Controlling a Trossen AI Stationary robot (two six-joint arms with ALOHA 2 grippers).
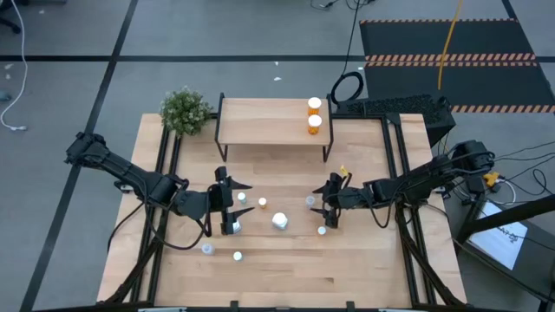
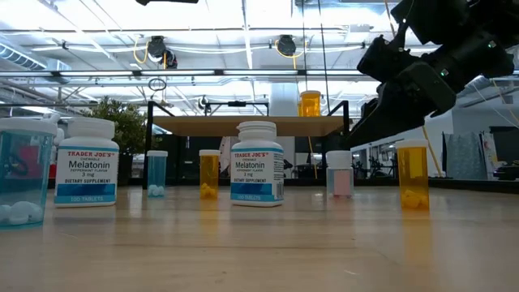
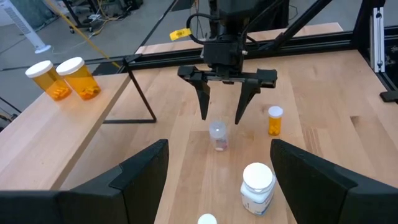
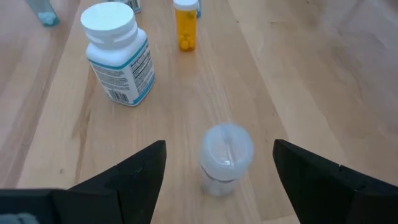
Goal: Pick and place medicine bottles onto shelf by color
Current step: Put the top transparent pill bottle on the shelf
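The shelf [image 1: 269, 121] stands at the table's far side and bears two orange bottles [image 1: 314, 115]. More medicine bottles stand upright on the table. Among them are a small pale clear one [image 4: 226, 158], a white one [image 1: 279, 220] and an orange one [image 3: 275, 120]. My right gripper [image 4: 221, 171] is open and low over the table. Its fingers stand on either side of the clear bottle without touching it. My left gripper [image 1: 236, 206] hangs open higher up, left of the table's middle, with nothing between its fingers.
A potted plant [image 1: 185, 110] stands left of the shelf. Near the front left edge are a second white bottle [image 2: 86, 162] and blue bottles [image 2: 20, 170]. An orange bottle [image 2: 413, 174] stands near my right arm. Bare wood lies along the near edge.
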